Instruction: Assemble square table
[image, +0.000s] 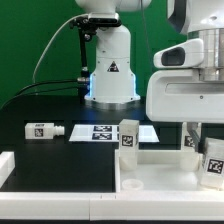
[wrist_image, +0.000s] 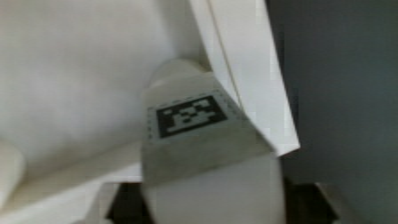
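White plastic top: the square tabletop (image: 150, 178), tray-like with a raised rim, is lying flat on the black counter (image: 40, 100) at the front of the exterior view, toward that view's right.
Tray contents: an upright leg (image: 129, 137) is standing at the far rim with its tag facing the camera. Its foot is sitting inside the rim.
Claw: the claw (wrist_image: 210, 205) is clamping the held leg (wrist_image: 205, 160), with a dark finger pressing on each side. In the exterior view it is hanging over the tabletop's corner on that view's right.
Held leg: it is tilting, tag outward. In the wrist view its far end is lying right at the raised rim, with dark counter showing beyond. Contact with the rim cannot be told.
Loose leg: the lying leg (image: 45, 130) is resting on its side on the counter at the exterior view's left, well apart from the tabletop.
Marker board: the marker board (image: 105, 132) is lying flat between the lying leg and the upright leg.
Plain bar: a white bar (image: 10, 165) is sitting at the exterior view's left edge.
Labels: black-and-white square tags are showing on each leg and on the marker board as patterns only.
Robot base: the robot base (image: 112, 60) is carrying a triangular warning sign (image: 113, 70). Any lettering is too small to read.
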